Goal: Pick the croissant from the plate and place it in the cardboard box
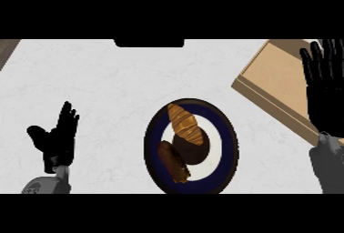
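R hand (326,91): fingers (316,63) straight, spread, holding nothing. Sits over the near-right part of the flat tan cardboard box (275,77), whether touching can't tell. L hand (57,136): released too, fingers up, resting at view left, well apart from everything.

Target = golden-brown ridged croissant (184,122), on the far half of the round plate w/ dark blue rim and white ring around a dark brown centre (230,150), mid-counter. Not picked yet. Box is to the upper right of the plate, near but not touching.

Handling (my read): light, soft, flaky crust, so crushes if squeezed and sheds crumbs. Surface dry and ridged, prob not slippery. Ends taper thin and look likely to break, so don't grab tips. Best hold is across the fat mid-section, thumb one side, fingers the other, perpendicular to the long axis.

Orientation: long axis runs mostly far-to-near in view, tilted a bit. Far tip points up-left, near tip down-right. Near tip lies over the plate's dark brown round centre. An elongated dark brown piece (173,163) lies beside that, near-left on the plate.

So approach from the far/side of the croissant to avoid nudging the neighbour. R hand is closer to both plate and box; the pale speckled counter (101,82) shows nothing lying in the path.
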`<action>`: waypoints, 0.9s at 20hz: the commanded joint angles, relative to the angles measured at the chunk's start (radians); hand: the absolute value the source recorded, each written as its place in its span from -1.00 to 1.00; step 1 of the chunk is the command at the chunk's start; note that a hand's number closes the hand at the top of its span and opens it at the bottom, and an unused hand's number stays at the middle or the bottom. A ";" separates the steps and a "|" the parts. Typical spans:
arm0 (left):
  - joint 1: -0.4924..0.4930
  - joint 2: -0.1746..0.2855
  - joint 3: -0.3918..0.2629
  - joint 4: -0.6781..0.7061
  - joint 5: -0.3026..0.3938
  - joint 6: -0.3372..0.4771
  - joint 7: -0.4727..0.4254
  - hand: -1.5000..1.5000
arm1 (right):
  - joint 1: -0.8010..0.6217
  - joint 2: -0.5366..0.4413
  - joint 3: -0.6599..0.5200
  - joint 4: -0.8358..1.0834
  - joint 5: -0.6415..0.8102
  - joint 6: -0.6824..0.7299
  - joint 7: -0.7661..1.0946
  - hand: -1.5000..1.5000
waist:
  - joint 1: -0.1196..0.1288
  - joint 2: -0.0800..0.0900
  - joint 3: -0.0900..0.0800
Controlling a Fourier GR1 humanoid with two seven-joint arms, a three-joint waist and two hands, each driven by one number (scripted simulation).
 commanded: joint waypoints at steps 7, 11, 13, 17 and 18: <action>-0.166 0.169 -0.183 -0.111 -0.171 -0.224 -0.096 0.00 | -0.243 -0.355 0.194 -0.131 0.351 0.242 0.016 -1.00 | -0.019 -0.056 -0.010; -0.196 0.230 -0.203 -0.185 -0.160 -0.337 -0.100 0.00 | -0.271 -0.292 0.284 -0.037 0.447 0.270 -0.095 -1.00 | 0.030 -0.032 0.005; -0.224 0.212 -0.208 -0.153 -0.174 -0.329 -0.097 0.00 | -0.320 -0.286 0.322 0.019 0.554 0.266 -0.203 -1.00 | 0.032 -0.025 0.005; -0.205 0.205 -0.211 -0.212 -0.177 -0.321 -0.069 0.00 | -0.357 -0.332 0.371 0.040 0.700 0.279 -0.338 -1.00 | 0.027 -0.034 0.006; -0.195 0.241 -0.177 -0.201 -0.146 -0.366 -0.097 0.00 | -0.328 -0.345 0.401 0.026 0.760 0.260 -0.359 -1.00 | 0.020 -0.034 0.005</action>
